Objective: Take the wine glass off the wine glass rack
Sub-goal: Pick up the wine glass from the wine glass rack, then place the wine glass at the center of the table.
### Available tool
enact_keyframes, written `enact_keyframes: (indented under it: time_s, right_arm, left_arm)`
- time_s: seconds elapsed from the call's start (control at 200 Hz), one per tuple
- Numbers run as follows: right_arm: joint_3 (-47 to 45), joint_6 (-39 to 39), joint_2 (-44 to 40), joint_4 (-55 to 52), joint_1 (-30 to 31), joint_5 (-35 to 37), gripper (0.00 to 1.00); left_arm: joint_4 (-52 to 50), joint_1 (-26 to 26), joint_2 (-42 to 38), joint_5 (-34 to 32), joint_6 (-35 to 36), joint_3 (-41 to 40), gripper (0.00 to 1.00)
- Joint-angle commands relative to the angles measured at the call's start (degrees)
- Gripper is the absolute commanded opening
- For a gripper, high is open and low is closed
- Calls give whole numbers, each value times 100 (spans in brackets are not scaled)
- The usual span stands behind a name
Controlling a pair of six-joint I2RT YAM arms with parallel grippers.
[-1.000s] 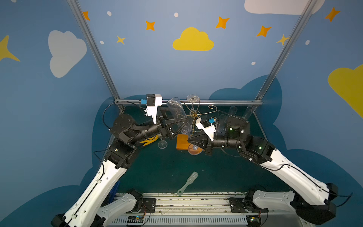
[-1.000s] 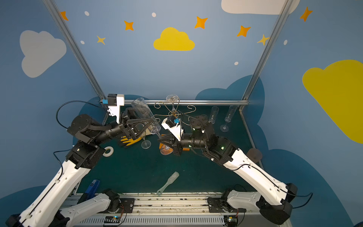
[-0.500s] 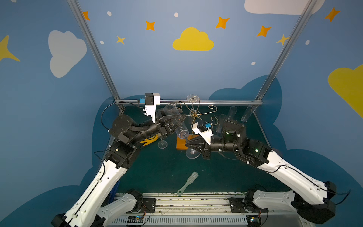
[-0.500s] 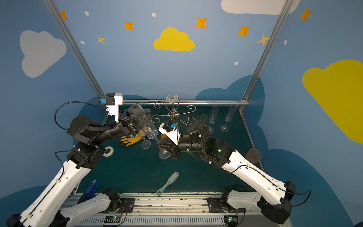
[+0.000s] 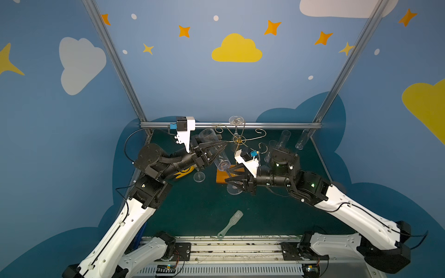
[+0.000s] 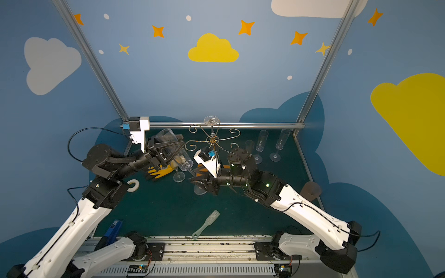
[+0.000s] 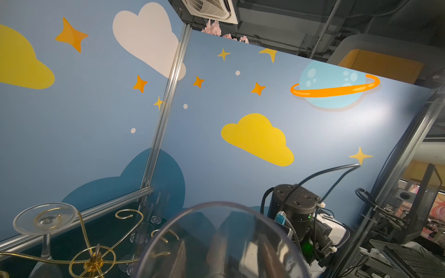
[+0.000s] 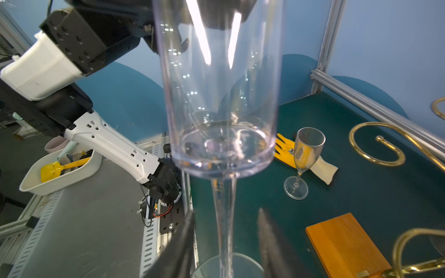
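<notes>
**Glass clamped by the bowl; stem between parted fingers**

The wine glass [image 5: 222, 162] is seen tilted in the air, clamped by its bowl in the left gripper [image 5: 220, 149]. The rim is turned back toward that gripper's wrist. The stem slopes away from its fingertips, down to the right gripper [image 8: 225, 248]. The right gripper's jaws are parted. In the right wrist view one dark finger is seen on each side of the stem, close to the foot, with a gap left on both sides. Whether the foot is resting on the table [image 5: 199, 209] cannot be told.

The wine glass rack [image 5: 238, 139] is placed just beyond the left gripper's fingertips, its gold hub and curled arms about level with them. The held glass is clear of the arms. The orange base [image 8: 344, 243] is noted just beside the right gripper's fingers. A second glass [image 5: 236, 119] is hung foot-up on the rack's far side, beyond both grippers. A small glass [image 8: 303, 154] is stood upright below the left gripper's wrist, by a yellow glove [image 8: 284, 149].
</notes>
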Motion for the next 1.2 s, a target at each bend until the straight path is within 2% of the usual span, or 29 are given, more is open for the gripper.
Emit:
enact_keyframes:
  time_s: [0.0, 0.19, 0.305, 0.551, 0.606, 0.721, 0.951, 1.096, 1.191]
  right_arm:
    - [-38, 191, -170, 200, 21, 524, 89]
    - [-510, 113, -910, 632, 4, 1103, 89]
    - [-793, 105, -1385, 795, -7, 1741, 89]
    - [-1374, 226, -2220, 702, -23, 2578, 89]
    - [-1456, 280, -2352, 654, -23, 2731, 90]
    - [-1623, 378, -2593, 610, -21, 2971, 89]
    - [-1797, 450, -2894, 517, -25, 3313, 90]
    - [-1830, 507, -3007, 462, -22, 3403, 89]
    - [-1857, 533, -3056, 443, -20, 3491, 90]
  left_arm:
    - [-191, 28, -208, -213, 305, -1, 32]
    - [-806, 28, -586, -506, 832, -19, 32]
    - [-1276, 28, -780, -742, 1220, -10, 33]
    - [-1953, 28, -1404, -1724, 2032, -387, 33]
    - [-1968, 28, -1564, -2140, 2154, -578, 33]
    - [-1797, 28, -1925, -2685, 2489, -1133, 32]
    - [-812, 26, -2535, -3832, 2860, -2565, 31]
    - [-211, 28, -2674, -4230, 3043, -3272, 31]
    - [233, 22, -2670, -4195, 3140, -3670, 31]
